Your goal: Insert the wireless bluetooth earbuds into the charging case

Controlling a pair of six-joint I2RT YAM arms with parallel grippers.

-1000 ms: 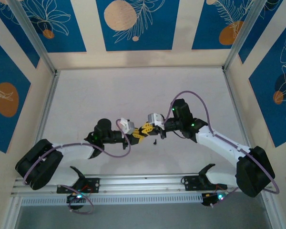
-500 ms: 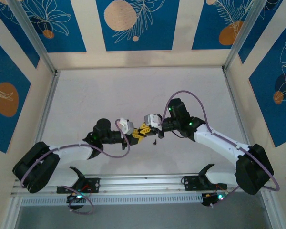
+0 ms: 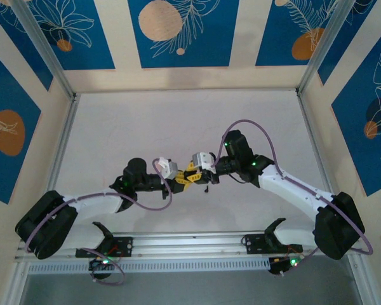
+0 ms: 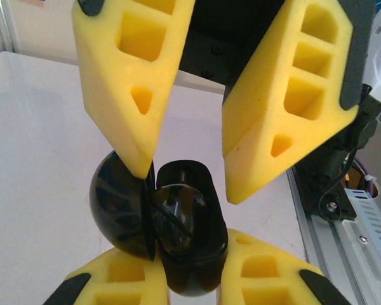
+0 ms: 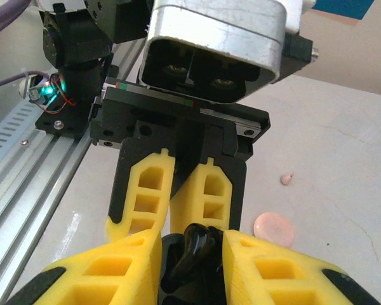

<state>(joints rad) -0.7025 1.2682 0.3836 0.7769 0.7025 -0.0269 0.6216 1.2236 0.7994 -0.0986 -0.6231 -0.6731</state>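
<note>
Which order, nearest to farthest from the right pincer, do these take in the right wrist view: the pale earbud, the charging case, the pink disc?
1. charging case: between the fingers of the right pincer.
2. pink disc: on the table, toward the view's right.
3. pale earbud: on the table beyond the disc, farthest.
</note>
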